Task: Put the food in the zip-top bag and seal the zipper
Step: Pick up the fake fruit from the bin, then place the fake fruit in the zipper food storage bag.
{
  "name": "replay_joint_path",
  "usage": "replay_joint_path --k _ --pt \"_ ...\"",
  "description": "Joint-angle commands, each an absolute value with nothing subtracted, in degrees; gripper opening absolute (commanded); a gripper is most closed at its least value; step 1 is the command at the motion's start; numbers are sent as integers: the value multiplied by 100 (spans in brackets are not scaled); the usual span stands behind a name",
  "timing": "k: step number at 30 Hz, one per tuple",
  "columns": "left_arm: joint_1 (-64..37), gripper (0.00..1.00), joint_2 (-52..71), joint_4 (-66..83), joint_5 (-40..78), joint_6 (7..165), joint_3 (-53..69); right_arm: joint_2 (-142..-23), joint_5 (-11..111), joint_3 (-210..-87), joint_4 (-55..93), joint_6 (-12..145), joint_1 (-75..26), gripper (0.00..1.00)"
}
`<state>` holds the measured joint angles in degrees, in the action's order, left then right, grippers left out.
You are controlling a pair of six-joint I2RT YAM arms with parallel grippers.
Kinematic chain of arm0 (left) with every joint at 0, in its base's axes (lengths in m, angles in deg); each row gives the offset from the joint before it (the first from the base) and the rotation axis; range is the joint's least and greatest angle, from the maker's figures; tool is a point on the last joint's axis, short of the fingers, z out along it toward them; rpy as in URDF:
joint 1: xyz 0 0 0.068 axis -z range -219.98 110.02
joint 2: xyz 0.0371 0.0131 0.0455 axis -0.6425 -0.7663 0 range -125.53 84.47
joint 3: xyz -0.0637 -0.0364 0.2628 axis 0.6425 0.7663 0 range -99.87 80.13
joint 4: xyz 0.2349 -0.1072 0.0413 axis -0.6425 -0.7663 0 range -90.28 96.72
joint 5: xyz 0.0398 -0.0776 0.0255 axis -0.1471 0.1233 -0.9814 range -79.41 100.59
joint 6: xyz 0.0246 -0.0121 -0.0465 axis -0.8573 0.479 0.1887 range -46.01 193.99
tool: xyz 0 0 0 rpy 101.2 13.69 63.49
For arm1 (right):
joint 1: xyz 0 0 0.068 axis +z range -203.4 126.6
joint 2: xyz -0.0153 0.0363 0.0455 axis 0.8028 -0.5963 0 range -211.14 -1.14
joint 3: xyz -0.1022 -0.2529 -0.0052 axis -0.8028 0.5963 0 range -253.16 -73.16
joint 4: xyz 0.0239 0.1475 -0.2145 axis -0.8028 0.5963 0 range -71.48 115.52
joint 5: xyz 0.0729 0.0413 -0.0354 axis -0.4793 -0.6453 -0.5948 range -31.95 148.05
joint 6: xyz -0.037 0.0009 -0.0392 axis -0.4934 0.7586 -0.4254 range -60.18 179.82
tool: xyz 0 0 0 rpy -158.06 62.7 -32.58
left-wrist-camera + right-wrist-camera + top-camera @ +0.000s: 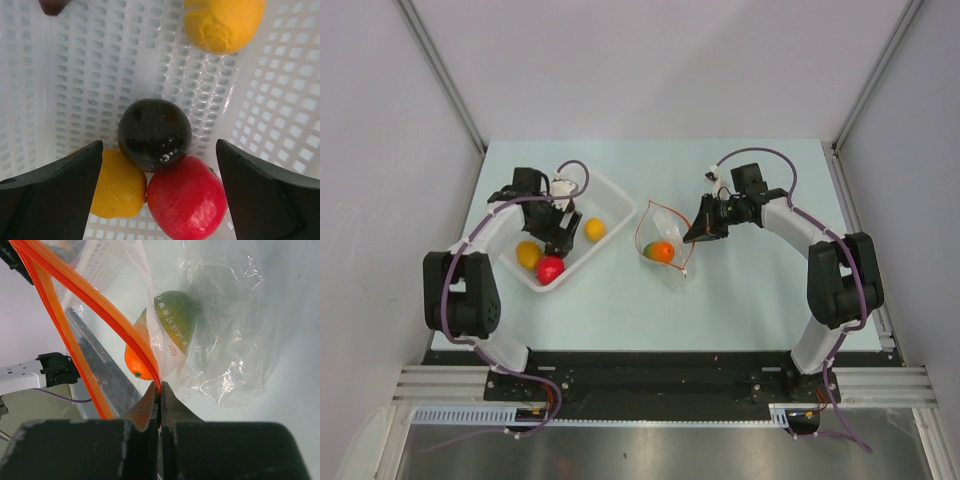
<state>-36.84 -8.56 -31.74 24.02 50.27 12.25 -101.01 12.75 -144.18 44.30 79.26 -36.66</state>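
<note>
Over the white perforated basket (pixel 608 203) on the left side of the table (pixel 750 300), left gripper (pixel 159 145) points down at a slant, jaws spread wide, holding nothing. Dark purple-brown fruit (pixel 155 134) sits below and between its fingers (pixel 55 195), resting against a yellow fruit (pixel 119 186) and a red fruit (pixel 186 199). An orange-yellow fruit (pixel 225 22) lies apart from them, further along the basket. Right gripper (pixel 160 392) is pressed together, pinching the zipper (pixel 95 302) of the zip-top bag (pixel 230 340) at the edge of its mouth. Bag lies mid-table, just right of the basket, mouth gaping, one orange-and-green fruit (pixel 162 332) inside. Left arm rises from its base, elbow out left, forearm reaching right, wrist dropped into the basket. Right arm arcs up from its base, elbow out right, forearm reaching left, gripper low at the bag's right side. Overhead view hides the dark fruit under the left wrist; only the left wrist view shows it. Right wrist view shows the closed pinch on the strip and red print over the bagged fruit, both too small to make out overhead. Dark object at the left wrist view's top edge is cut off, cannot tell what it is.
</note>
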Motion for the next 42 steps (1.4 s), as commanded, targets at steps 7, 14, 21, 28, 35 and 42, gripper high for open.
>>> replay_joint_path --k 7,14,21,28,35,42 --pt "-3672 71 -1458 -3423 2201 4780 1026 -10036 1331 -14611 4418 7845 -3635 0" --pt "-3620 46 -854 -3836 2752 5070 201 -10019 1331 -14646 4445 7819 -3626 0" --pt "-2207 52 -333 -3785 3397 5764 -1188 -10098 1313 -14672 4462 7837 -3617 0" --pt "-554 55 -920 -3362 3204 6125 -1664 -10133 1314 -14760 4498 7828 -3608 0" --pt "-236 72 -1852 -3449 2642 6125 -1926 -10142 1270 -14830 4532 7819 -3608 0" --pt "-621 100 -942 -3293 3054 6353 -1455 -10098 1278 -14848 4577 7819 -3670 0"
